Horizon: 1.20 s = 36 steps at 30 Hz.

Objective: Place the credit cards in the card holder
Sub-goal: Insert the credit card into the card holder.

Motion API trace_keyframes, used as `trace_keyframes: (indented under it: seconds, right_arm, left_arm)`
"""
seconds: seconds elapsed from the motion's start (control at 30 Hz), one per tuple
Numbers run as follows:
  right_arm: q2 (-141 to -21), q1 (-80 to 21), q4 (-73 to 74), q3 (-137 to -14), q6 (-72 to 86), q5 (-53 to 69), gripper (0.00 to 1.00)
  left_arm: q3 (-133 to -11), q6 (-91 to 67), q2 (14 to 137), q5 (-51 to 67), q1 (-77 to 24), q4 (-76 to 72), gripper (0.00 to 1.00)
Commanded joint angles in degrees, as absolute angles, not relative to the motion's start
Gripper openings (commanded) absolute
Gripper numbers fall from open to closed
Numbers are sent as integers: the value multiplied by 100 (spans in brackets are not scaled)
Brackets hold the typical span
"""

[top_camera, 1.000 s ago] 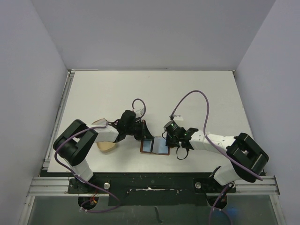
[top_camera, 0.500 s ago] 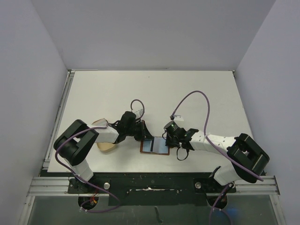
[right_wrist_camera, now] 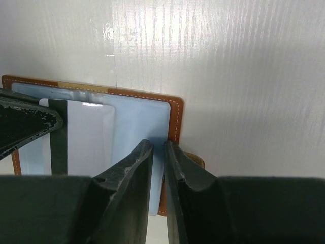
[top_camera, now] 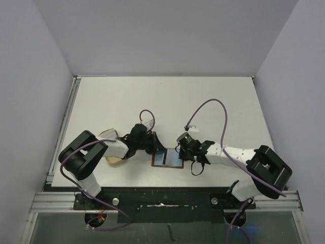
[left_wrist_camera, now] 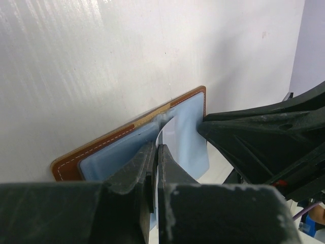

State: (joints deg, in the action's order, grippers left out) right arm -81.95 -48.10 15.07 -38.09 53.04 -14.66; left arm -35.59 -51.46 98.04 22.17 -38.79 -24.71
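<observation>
The card holder (top_camera: 171, 159) lies open near the table's front, brown rim round a pale blue inside. My left gripper (top_camera: 155, 146) is at its left end, shut on a thin pale credit card (left_wrist_camera: 170, 133) that shows edge-on between the fingers (left_wrist_camera: 156, 147). In the right wrist view this card (right_wrist_camera: 86, 137), pale grey with a dark stripe, lies slanted over the holder's (right_wrist_camera: 175, 109) inside. My right gripper (top_camera: 182, 152) is at the holder's right edge, its fingers (right_wrist_camera: 158, 145) nearly closed on the pale blue flap and brown rim. No other card shows.
A tan rounded dish (top_camera: 112, 159) sits to the left under my left forearm. The two grippers stand close together over the holder. White table stretches behind them to the grey walls. Purple cables arch over both wrists.
My left gripper has stayed almost still over the card holder with the card in it. My right gripper has barely shifted.
</observation>
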Motion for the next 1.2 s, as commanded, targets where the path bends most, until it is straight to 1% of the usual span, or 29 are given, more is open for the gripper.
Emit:
trace_keyframes:
  seconds: [0.0, 0.3, 0.6, 0.87, 1.17]
  right_arm:
    - [-7970, -4991, 1586, -3655, 5548, -1474, 17]
    - [-7892, -5187, 1656, -3553, 5910, -1500, 17]
    - [-7466, -5336, 2093, -3735, 6190, -1658, 20]
    - [-7600, -5333, 2064, -3575, 6319, -1684, 21]
    - [-7940, -5388, 1784, -3363, 6450, -1571, 16]
  left_arm:
    - [-3405, -5217, 9675, 1780, -3994, -2751, 0]
    - [-3323, -5256, 9623, 1459, -4117, -2864, 0]
    - [-3323, -5171, 9477, 1242, -4216, -2735, 0]
    - [-3163, -5125, 9311, 1161, -4210, -2821, 0]
    - [-2876, -5497, 9506, 1127, -4357, -3511, 0]
